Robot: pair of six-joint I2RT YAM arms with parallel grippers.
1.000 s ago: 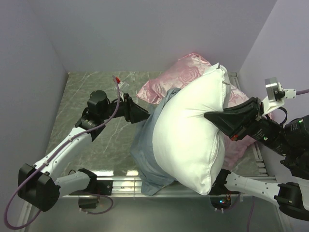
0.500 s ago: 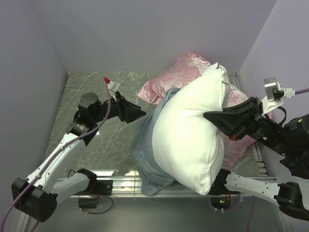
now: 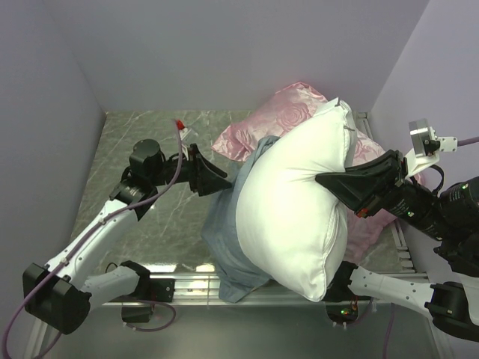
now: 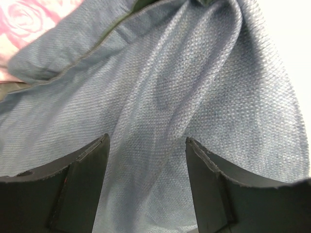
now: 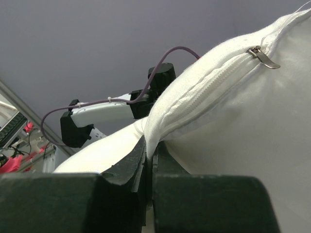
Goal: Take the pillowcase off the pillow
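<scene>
The plump white pillow hangs raised above the table, held by its right edge. My right gripper is shut on that zippered seam, its jaws pinching the white fabric. The grey-blue pillowcase droops below and left of the pillow, bunched along its lower left side. My left gripper is open at the pillowcase's upper left edge. In the left wrist view the grey-blue cloth fills the space past the spread fingertips, with nothing pinched between them.
A shiny pink rose-patterned pillow lies at the back right under the white one. The marble tabletop shows at the left. Lilac walls enclose the back and both sides. A metal rail runs along the near edge.
My left gripper opened wider, drew back to the left, then came right again to the pillowcase's edge. The right gripper and the pillow have not moved.
</scene>
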